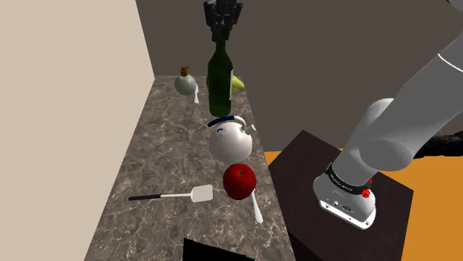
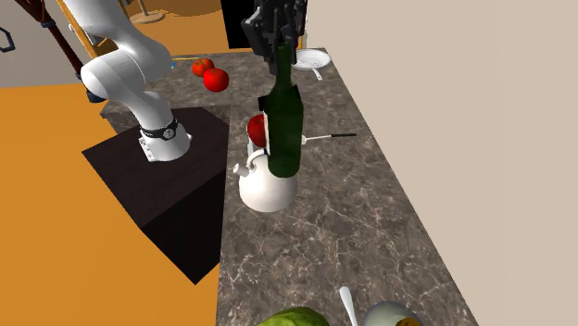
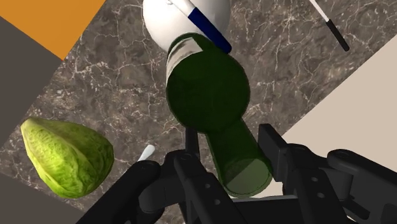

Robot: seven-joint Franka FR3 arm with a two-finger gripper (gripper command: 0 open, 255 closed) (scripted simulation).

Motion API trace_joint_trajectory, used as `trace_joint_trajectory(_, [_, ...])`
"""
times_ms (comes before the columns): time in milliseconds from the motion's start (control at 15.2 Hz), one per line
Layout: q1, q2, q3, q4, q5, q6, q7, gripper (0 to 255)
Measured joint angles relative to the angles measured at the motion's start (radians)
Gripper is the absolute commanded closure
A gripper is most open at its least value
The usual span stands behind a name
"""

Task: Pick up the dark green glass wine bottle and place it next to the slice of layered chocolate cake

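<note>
Bottle, dark green, hangs upright from the gripper, whose fingers clasp its neck. It is off the dark veined counter, its base close over a white kettle. Nearer the stand lie a red apple and a white spatula. In the wrist view a leafy green cabbage lies on the counter beside the bottle.

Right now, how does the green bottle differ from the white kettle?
The bottle is dark green, the kettle white. The bottle is tall and slim, the kettle round and squat. The bottle hangs in the jaws, clasped at its neck; the kettle stands on the counter. Both are upright.
</note>
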Motion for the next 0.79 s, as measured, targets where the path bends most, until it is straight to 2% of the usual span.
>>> trace_joint_trajectory(198, [0.020, -0.089, 0.029, -0.100, 0.008, 0.014, 0.046, 255])
trace_joint_trajectory(792, [0.087, -0.303, 0.135, -0.283, 0.056, -0.007, 0.202, 255])
